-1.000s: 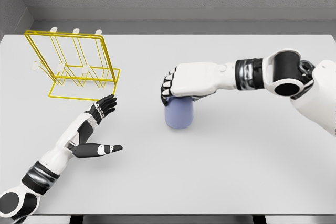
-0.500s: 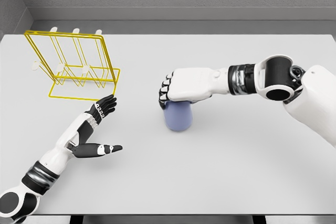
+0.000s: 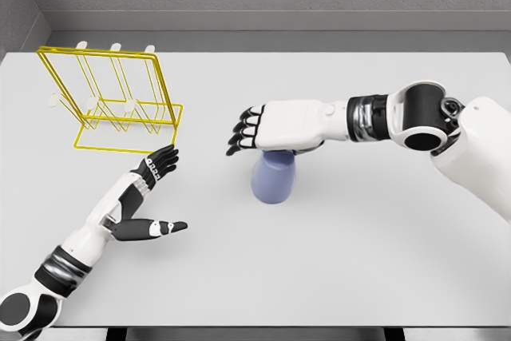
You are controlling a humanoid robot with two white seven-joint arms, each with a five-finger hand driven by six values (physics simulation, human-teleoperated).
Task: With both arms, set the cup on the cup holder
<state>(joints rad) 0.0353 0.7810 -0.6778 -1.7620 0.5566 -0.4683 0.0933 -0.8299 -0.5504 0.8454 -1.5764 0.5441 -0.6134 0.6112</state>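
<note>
Head view: a pale grey table (image 3: 335, 261) is seen from above, backed by a grey wall. Near the far left corner a cup holder (image 3: 112, 101) made of yellow wire stands upright on a rectangular wire base, with white-tipped pegs along its top.

A bluish-lavender cup (image 3: 274, 179) stands on the table near the middle, well apart from the cup holder. Directly above it the right hand (image 3: 267, 127) is held palm down, its arm entering from the right edge. The fingers (image 3: 242, 132) are stretched out toward the left and spread, not wrapped around anything; the palm appears to sit on or just over the cup's top, though contact cannot be confirmed.

The left hand (image 3: 148, 197) lies low over the table at the lower left, its arm entering from the bottom corner. It is flat and relaxed, fingertips pointing toward the holder's base and the thumb stuck out to the side; nothing is held.

The cup is judged not to be grasped at this moment, so the step in hand is releasing it. Next, the right hand would need to be drawn up and away to the right, with the cup left standing on the table.
</note>
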